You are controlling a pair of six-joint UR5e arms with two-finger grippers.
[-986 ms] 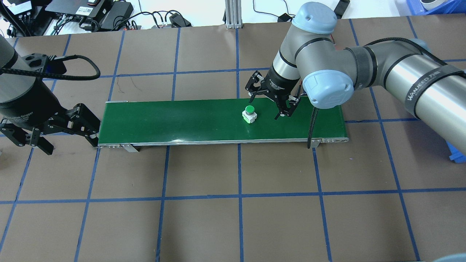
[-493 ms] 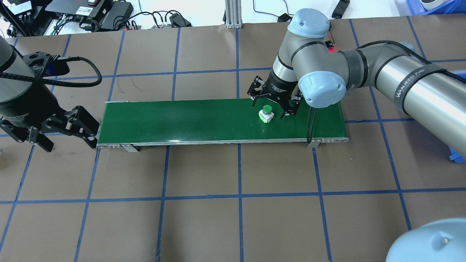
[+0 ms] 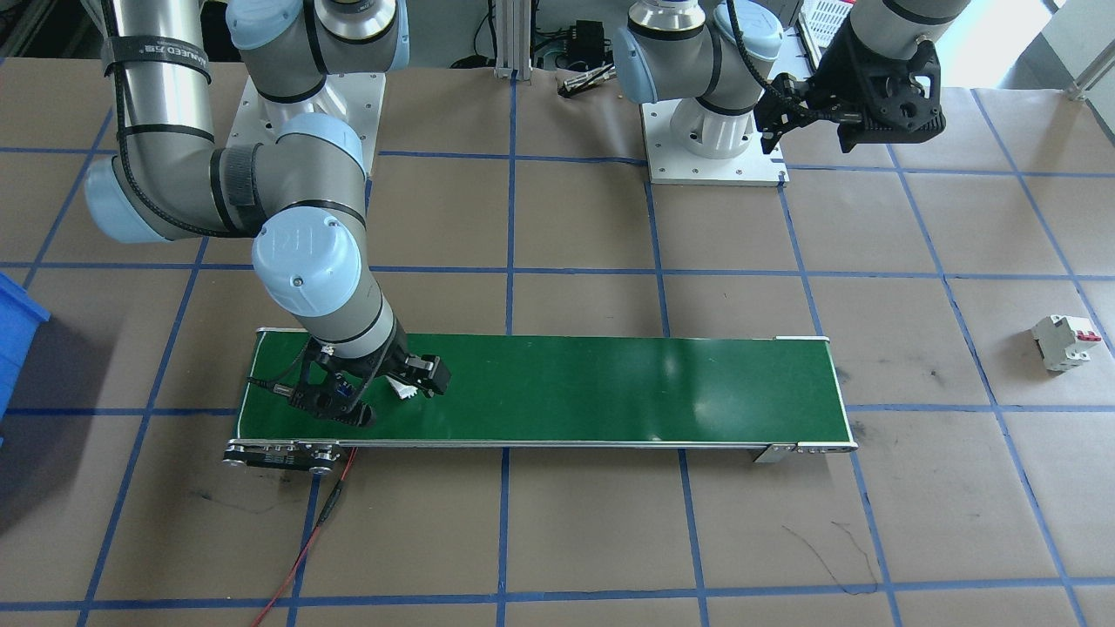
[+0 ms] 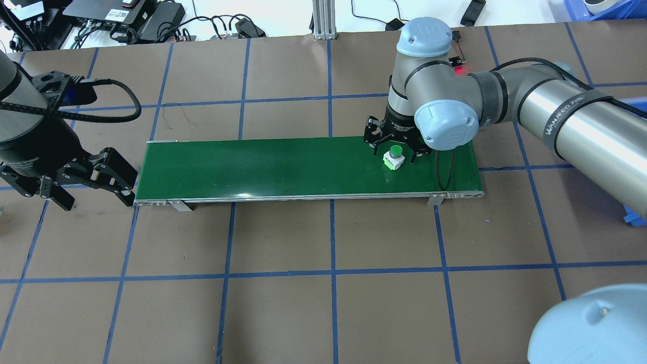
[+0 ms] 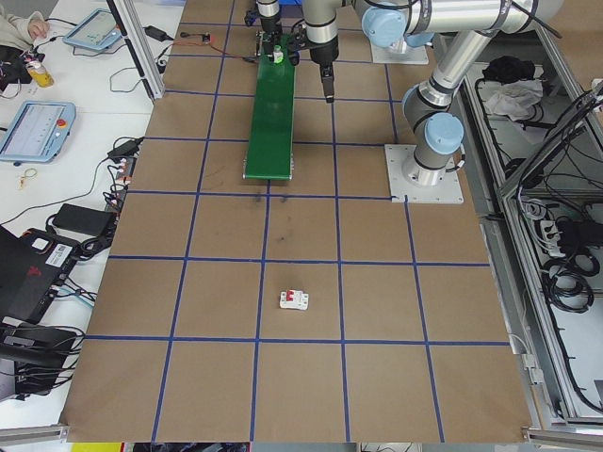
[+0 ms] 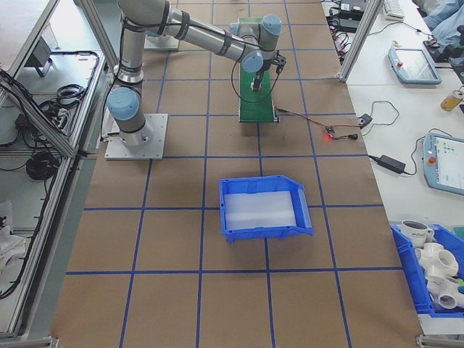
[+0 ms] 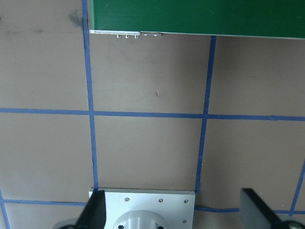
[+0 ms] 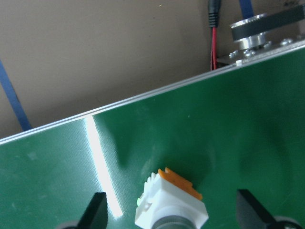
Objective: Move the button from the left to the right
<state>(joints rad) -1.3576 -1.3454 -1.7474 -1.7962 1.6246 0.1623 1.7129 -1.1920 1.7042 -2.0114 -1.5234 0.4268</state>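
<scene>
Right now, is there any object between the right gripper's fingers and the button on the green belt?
Nothing visible. The right gripper is open astride the button on the green belt, with only bare belt in the gaps.

My right tool (image 4: 396,149) straddles the button (image 4: 394,157), fingers spread, bare green belt (image 4: 263,167) on both sides; nothing blocks them.

The bench (image 4: 283,313) is covered in brown paper with a blue tape grid. On it lie a green belt (image 4: 283,167), a white breaker (image 3: 1063,342) well off the belt's end, and a blue bin (image 6: 262,208). The button (image 4: 394,156) stands on the belt.
</scene>
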